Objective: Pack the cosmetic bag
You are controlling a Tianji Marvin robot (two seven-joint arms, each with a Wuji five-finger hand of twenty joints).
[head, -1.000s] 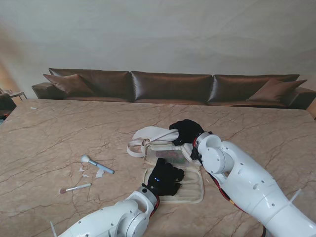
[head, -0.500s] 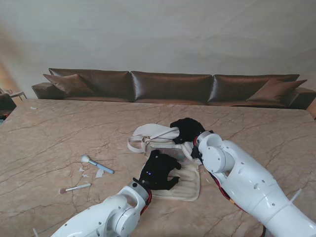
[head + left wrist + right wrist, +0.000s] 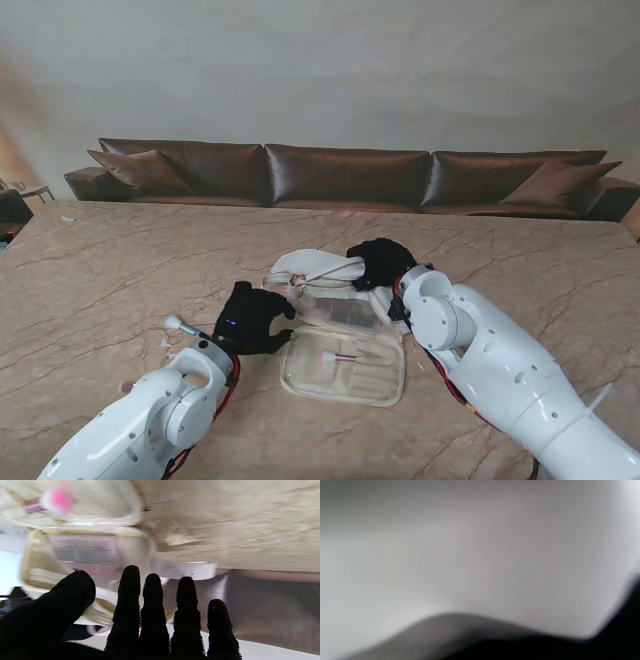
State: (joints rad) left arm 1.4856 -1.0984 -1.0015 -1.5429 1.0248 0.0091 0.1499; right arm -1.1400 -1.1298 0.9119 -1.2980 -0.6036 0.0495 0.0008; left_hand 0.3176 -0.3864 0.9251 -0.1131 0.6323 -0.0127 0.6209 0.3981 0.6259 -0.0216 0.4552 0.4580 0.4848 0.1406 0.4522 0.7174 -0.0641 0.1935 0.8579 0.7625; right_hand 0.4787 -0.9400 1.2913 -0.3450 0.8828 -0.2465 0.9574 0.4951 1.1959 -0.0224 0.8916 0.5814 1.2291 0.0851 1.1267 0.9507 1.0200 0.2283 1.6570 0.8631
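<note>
the cosmetics bag (image 3: 345, 362) lay open at table centre, a pink-tipped brush (image 3: 338, 356) inside. the right hand (image 3: 378, 264) gripped its flap (image 3: 315, 266). the left hand (image 3: 252, 318), empty with fingers spread, hovered beside it. judged next: fetch the blue-handled brush (image 3: 180, 325).

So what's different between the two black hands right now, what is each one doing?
The left hand hovers beside the open cosmetics bag, fingers spread and holding nothing; the right hand is closed on the bag's raised lid. The left hand is nearer to me, the right hand farther, behind the bag. Both are black five-fingered hands on white arms.
</note>
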